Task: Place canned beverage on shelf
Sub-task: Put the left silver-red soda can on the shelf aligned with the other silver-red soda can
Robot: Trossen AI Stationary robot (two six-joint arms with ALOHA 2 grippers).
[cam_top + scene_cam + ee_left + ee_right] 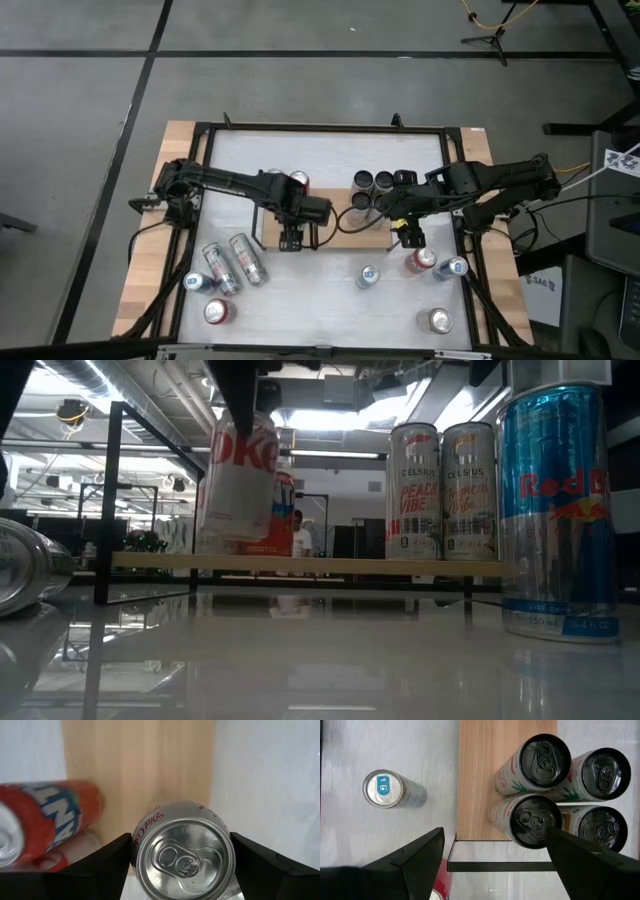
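Two arms reach inward: left gripper [182, 865] points straight down, clamped around a silver can [183, 852] over the shelf [345, 238]; right gripper [490, 865], fingers spread, hovers at shelf's three o'clock.

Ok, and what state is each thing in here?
Diet Coke can: upright, gripped by left hand at the shelf.
Right hand: open, empty, above the shelf's end.
Celsius cans: four, upright on shelf.
Fanta can: upright on shelf.
Two silver cans: lying on the table.
Red Bull can: upright on table.
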